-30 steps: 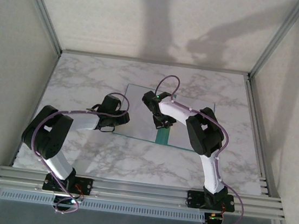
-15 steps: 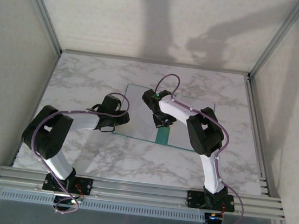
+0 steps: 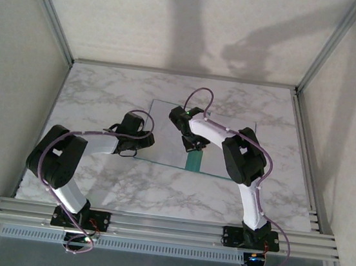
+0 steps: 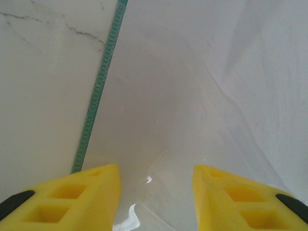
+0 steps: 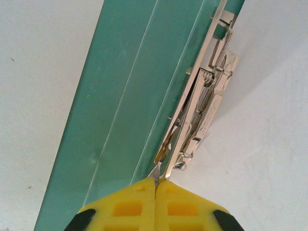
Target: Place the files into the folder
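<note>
The teal-green folder [image 3: 193, 163] lies open in the middle of the table, its leaves mostly covered by white files [image 3: 228, 146]. My right gripper [image 3: 193, 148] is over the inner fold. In the right wrist view the right gripper [image 5: 156, 182] is shut on the thin lever tip of the silvery metal fastener [image 5: 208, 103], beside the teal fold [image 5: 130, 86], with a white sheet [image 5: 269, 125] to the right. My left gripper [image 3: 141, 140] is at the folder's left edge. The left gripper [image 4: 156, 192] stands open just above a white sheet [image 4: 163, 96], next to the folder's teal edge [image 4: 98, 86].
The marble tabletop [image 3: 158, 192] runs all round the folder, with metal frame rails [image 3: 154, 224] at the near edge and walls on three sides. Bare marble [image 4: 43, 72] lies left of the folder's edge.
My right wrist has stayed in place over the fold, still shut on the fastener. The left arm has not moved.
</note>
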